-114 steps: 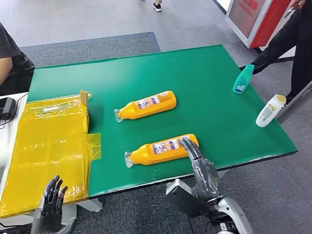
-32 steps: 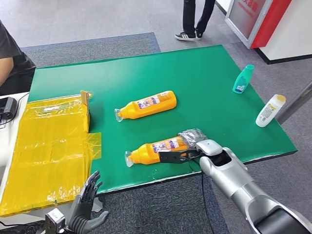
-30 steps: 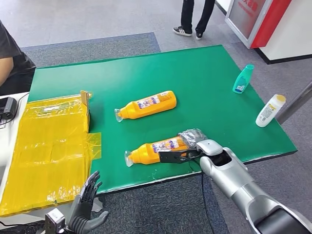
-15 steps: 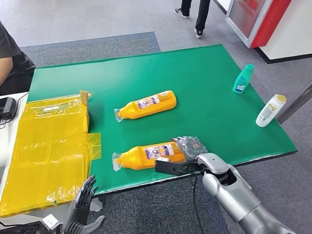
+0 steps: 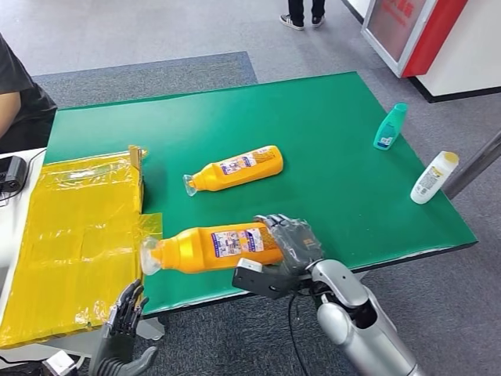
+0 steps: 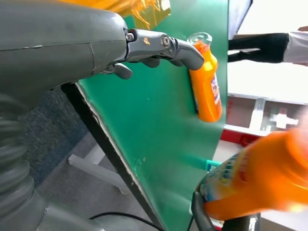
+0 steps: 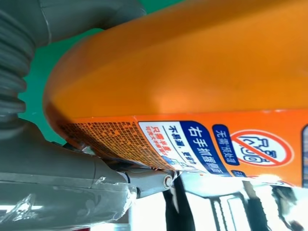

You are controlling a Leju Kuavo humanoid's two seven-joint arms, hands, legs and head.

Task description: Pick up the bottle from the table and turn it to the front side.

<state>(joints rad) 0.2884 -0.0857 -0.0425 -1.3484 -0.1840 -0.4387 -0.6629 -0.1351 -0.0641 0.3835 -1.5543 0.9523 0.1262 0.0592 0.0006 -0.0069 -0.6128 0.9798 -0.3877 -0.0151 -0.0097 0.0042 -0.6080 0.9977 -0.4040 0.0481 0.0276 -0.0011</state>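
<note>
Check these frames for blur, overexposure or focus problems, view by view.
Head view: sharp and evenly lit, the held orange bottle and green table crisp. Left wrist view: the held bottle is smeared by motion blur, the background beyond the table edge is blown out white, the left hand is sharp. Right wrist view: the bottle is very close, its label legible, with bright white overexposure behind it.

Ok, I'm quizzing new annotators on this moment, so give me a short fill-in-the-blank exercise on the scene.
1. The right hand holds an ____ bottle by its base end.
2. The second orange bottle lies on the ____ table.
3. The left hand holds ____.
4. The teal bottle lies near the table's ____ edge.

Missing words: orange; green; nothing; right
</note>
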